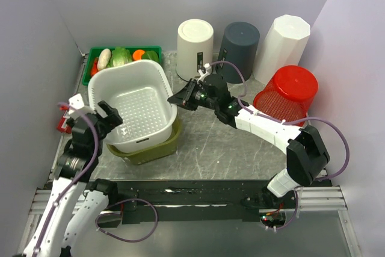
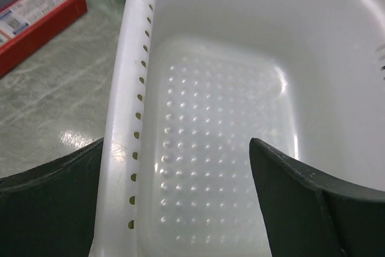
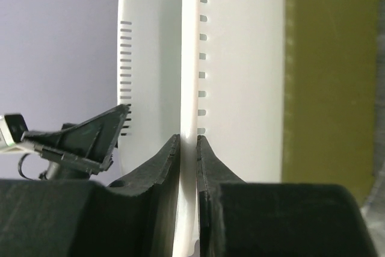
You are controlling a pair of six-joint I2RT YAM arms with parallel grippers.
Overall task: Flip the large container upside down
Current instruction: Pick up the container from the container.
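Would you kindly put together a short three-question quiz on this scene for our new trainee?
1. True or false: the right gripper is shut on the rim of the white perforated plastic basket.
2. Multiple choice: the basket, resting on the olive-green plastic tub, has its opening facing: A) downward; B) upward; C) flat against the back wall.
3. Fill in: the left gripper sits astride the basket's rim, with one finger outside and one inside, and its jaws are ____.

Key: 1 true; 2 B; 3 open.
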